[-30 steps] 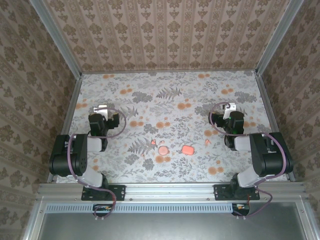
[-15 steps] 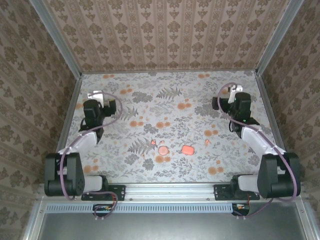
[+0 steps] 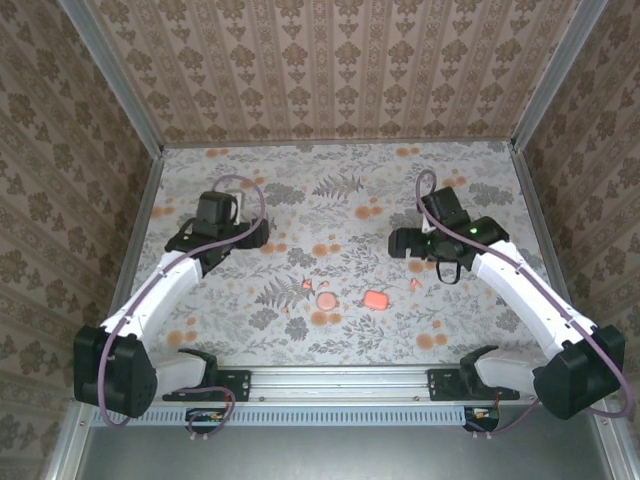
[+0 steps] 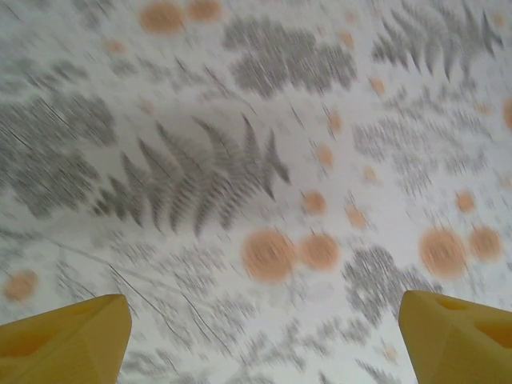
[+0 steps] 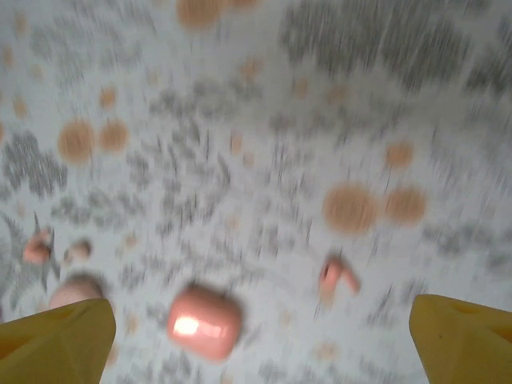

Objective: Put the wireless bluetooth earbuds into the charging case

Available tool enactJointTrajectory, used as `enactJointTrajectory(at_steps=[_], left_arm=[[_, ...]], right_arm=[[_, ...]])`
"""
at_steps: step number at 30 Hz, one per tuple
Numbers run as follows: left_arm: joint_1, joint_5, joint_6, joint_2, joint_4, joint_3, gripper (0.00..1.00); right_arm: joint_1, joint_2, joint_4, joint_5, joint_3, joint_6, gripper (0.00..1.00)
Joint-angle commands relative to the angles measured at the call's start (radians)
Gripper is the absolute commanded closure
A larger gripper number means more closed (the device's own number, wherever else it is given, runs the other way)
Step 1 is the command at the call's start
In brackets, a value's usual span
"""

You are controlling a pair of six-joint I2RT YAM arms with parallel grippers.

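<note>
Spread wide, nothing between them: jaws of the right gripper (image 5: 260, 320), hovering over the table (image 5: 240, 96). Same for the left gripper (image 4: 262, 300), wide and empty, above bare print well off to the left. Just ahead of the right fingers (image 5: 56, 340): case (image 5: 204, 322), seemingly shut, though blurred. Near it on the right, apart: one earbud (image 5: 338, 276). Farther left, beside a round disc (image 5: 76, 290): a small pink piece (image 5: 36, 248), probably the second earbud; too smeared to be sure.

Likely trouble: mistaking the disc or an orange blotch (image 5: 350, 206) for an earbud, thanks to near-identical colour; pinching so tiny a piece off-centre and flicking it away; knocking the light case while reaching; attempting insertion with the lid down. No brand, label or legible writing anywhere.
</note>
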State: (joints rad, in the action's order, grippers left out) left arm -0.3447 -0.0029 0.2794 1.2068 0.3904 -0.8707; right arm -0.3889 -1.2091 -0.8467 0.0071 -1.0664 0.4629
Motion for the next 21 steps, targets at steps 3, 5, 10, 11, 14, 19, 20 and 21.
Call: enactJointTrajectory(at_steps=[3,5,10,11,14,19,20,21], left_arm=[[-0.072,0.028,0.106,0.005,0.111,0.065,0.12],[-0.083,0.037,0.119,0.018,0.110,0.083,0.13],[-0.092,0.044,0.117,0.039,0.107,0.094,0.12],[-0.093,0.046,0.118,0.041,0.107,0.095,0.12],[-0.094,0.050,0.119,0.046,0.101,0.099,0.12],[-0.093,0.061,0.124,0.057,0.081,0.109,0.11],[-0.093,0.060,0.123,0.060,0.076,0.110,0.11],[-0.093,0.059,0.124,0.062,0.076,0.111,0.11]], right_arm=[[-0.123,-0.056,-0.184,-0.052,0.033,0.243,0.09],[-0.167,-0.096,-0.164,-0.050,0.040,0.278,0.10],[-0.213,-0.241,-0.100,-0.100,0.024,0.321,0.16],[-0.222,-0.271,-0.095,-0.108,0.018,0.326,0.17],[-0.244,-0.342,-0.099,-0.101,0.001,0.333,0.18],[-0.249,-0.425,-0.105,-0.098,-0.030,0.328,0.16],[-0.252,-0.437,-0.094,-0.107,-0.030,0.327,0.16],[-0.252,-0.445,-0.083,-0.112,-0.032,0.328,0.16]])
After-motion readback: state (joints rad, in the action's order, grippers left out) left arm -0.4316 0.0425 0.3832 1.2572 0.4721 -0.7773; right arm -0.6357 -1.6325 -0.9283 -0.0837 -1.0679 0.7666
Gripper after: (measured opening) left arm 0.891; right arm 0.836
